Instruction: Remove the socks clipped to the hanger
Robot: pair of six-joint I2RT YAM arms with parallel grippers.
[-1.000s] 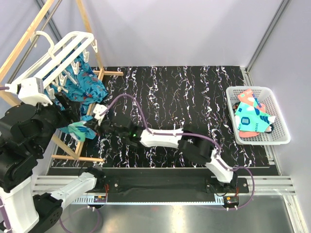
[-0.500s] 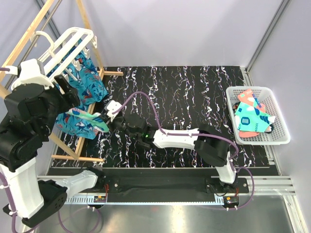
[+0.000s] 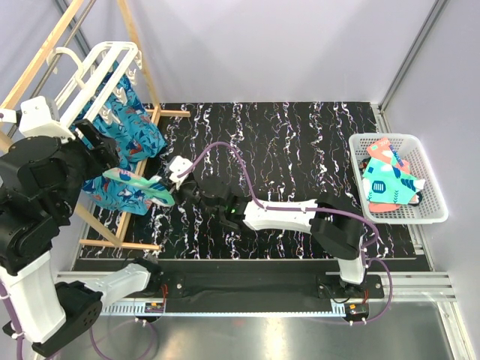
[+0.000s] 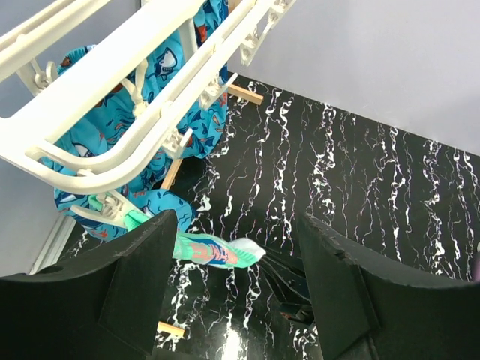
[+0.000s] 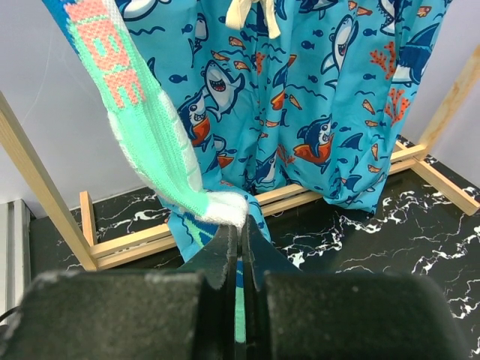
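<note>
Low in the right wrist view, the right gripper (image 5: 240,238) has its jaws pinched shut on the toe of a mint-green sock (image 5: 154,142). The sock is drawn taut up and left, so its clip (image 4: 112,208) on the white hanger (image 4: 112,105) takes the pull. The left gripper (image 4: 236,225) hangs near the bars, jaws wide apart (likely ready for a clip). Other socks (image 3: 386,184) lie in the basket (image 3: 437,215), far right.

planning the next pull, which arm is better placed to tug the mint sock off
Right. The right hand is shut on the toe of the mint-green knit sock, stretched from the white plastic hanger. The left hand is open, holding nothing.
</note>
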